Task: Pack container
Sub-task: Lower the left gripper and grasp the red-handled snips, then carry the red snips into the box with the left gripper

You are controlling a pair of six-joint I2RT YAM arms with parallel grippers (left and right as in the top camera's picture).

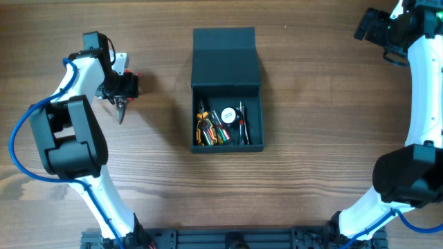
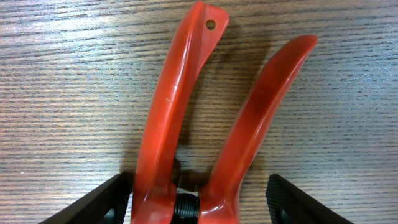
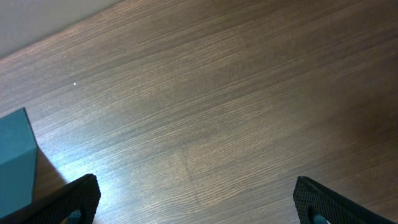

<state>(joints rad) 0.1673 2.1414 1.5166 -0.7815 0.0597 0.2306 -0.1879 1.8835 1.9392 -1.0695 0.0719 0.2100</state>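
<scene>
Far left: left gripper (image 1: 119, 88) low over red-handled pliers (image 2: 171, 112), seemingly flat on the wooden table (image 1: 311, 173), nose toward the near edge. Claw spread wide, fingers (image 2: 93, 205) straddling both handles. One pad at or against a handle, the other clear of its handle. Nothing clamped yet.

Step in hand, by judgement: grasping the pliers for packing. Best to close slowly and squarely, low near the pivot, at the narrowest spread of the handles. Curved glossy plastic, likely to slip sideways under uneven pressure. Lift only after firm contact on both sides.

Centre: container (image 1: 225, 59), well apart from the pliers, on their right. Dark teal-black, matte, roughly square. Flap lid folded back on the far side, body open upward. Small hand tools (image 1: 221, 126) inside, crowded toward left and middle.

Far right: right gripper (image 3: 196, 202) off at the far corner, spread wide, holding nothing.
</scene>
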